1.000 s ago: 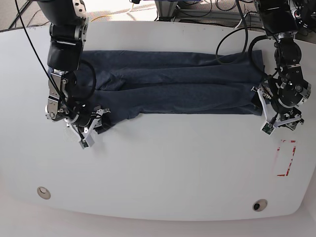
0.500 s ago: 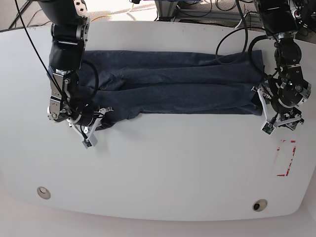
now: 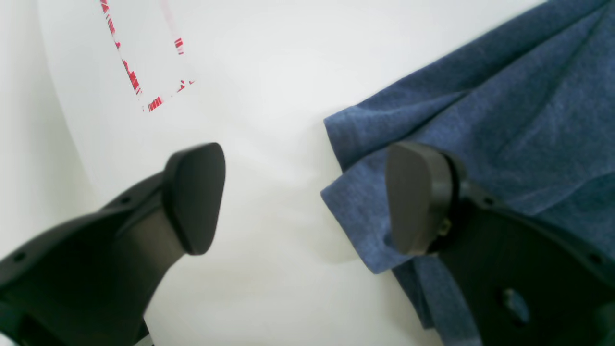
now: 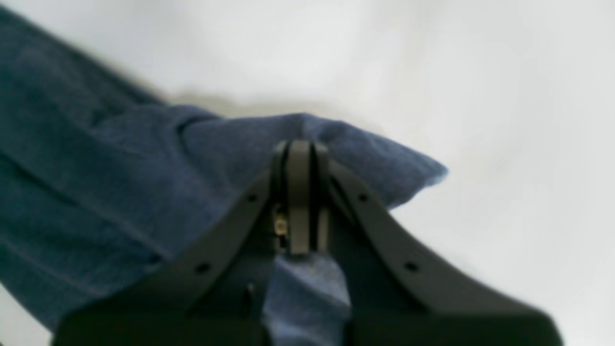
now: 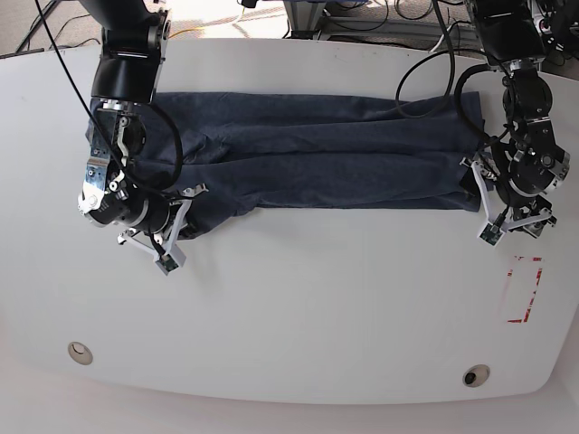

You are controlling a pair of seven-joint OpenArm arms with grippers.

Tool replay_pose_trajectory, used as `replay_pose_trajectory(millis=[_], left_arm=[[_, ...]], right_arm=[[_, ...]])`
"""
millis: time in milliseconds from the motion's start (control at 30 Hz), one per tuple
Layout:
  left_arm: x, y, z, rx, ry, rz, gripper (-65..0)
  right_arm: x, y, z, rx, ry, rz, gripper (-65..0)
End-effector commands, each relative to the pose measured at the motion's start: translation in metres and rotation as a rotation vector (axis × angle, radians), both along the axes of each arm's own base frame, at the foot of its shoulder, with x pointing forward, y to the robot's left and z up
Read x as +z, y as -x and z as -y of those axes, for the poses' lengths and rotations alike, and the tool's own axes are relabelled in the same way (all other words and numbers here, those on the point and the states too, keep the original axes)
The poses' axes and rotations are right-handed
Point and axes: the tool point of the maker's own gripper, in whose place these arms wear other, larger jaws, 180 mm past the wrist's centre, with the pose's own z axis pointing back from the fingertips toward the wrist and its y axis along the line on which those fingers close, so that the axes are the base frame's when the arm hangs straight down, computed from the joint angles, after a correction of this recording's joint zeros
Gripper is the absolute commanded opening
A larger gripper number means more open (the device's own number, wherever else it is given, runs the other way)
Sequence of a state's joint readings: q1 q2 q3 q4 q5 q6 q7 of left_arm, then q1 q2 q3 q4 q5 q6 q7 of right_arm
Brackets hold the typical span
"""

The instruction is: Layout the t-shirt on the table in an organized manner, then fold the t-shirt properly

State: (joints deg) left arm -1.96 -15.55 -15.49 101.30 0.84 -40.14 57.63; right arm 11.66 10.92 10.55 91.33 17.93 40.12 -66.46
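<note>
The dark navy t-shirt lies as a long, creased band across the far half of the white table. At its near left corner my right gripper is shut on a fold of the cloth. In the right wrist view the closed jaws pinch the t-shirt, and a strip of cloth runs down between the fingers. My left gripper stands open at the band's right end. Close up, its right finger hovers over the t-shirt edge and its left finger over bare table.
A red rectangle outline is marked near the table's right edge, just in front of the left gripper, and shows again as the red rectangle outline close up. Two round grommet holes sit near the front edge. Cables hang behind the arms.
My right gripper has closed on the t-shirt's near left corner and its arm has shifted slightly, drawing the cloth with it. The left arm has not moved.
</note>
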Motion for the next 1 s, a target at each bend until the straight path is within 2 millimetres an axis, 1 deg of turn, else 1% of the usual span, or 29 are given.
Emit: replay_pose_trajectory(millis=[0,133,333,567,700,833,867,933,967], left_arm=[[0.013,-0.008,-0.003,-0.004,-0.010,0.040,-15.6],[0.013,-0.008,-0.002,-0.004,-0.009,0.040,-15.7],[0.011,-0.007,-0.002,-0.002,-0.007,0.035,-15.7],[-0.006,-0.003,-0.006,0.013,0.010,-0.014,-15.7],[-0.008,-0.002,-0.007,0.015,0.013,-0.022,-15.7],[-0.008,-0.002,-0.007,0.015,0.013,-0.022,-15.7],[-0.008,-0.002,-0.007,0.015,0.013,-0.022,-15.7],[-0.008,-0.002,-0.007,0.015,0.013,-0.022,-15.7],[-0.008,-0.002,-0.007,0.015,0.013,-0.022,-15.7]], right_arm=[[0.022,0.000,0.002,-0.006,0.015,0.065,-65.0],[0.024,0.019,-0.001,-0.003,0.038,0.068,-65.0],[0.022,0.046,0.000,0.007,0.086,0.040,-65.0],[0.007,0.073,-0.002,0.017,0.093,-0.013,-65.0],[-0.005,0.088,-0.001,0.016,0.092,-0.055,-64.8],[-0.012,0.099,0.000,0.017,0.095,-0.085,-64.4],[-0.015,0.103,0.000,0.018,0.095,-0.095,-63.1],[-0.018,0.108,0.000,0.019,0.095,-0.108,-58.5],[-0.019,0.109,0.000,0.019,0.095,-0.112,-54.7]])
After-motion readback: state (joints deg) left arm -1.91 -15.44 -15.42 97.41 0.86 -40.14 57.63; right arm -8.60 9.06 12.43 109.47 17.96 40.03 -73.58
